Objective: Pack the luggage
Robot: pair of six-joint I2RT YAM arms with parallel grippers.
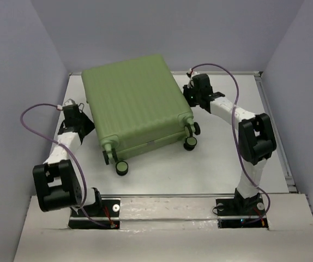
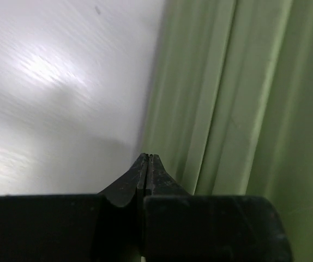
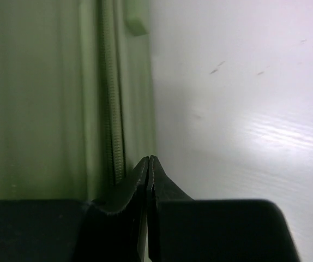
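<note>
Nothing readable is showing from where I'm standing: no text, label, brand, number or sign is coming through.

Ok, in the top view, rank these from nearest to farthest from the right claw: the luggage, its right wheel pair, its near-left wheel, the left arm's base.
1. luggage, its side right beside the right claw.
2. right wheel pair, at its right corner.
3. near-left wheel, at its left corner.
4. left arm's base, bottom left.
</note>
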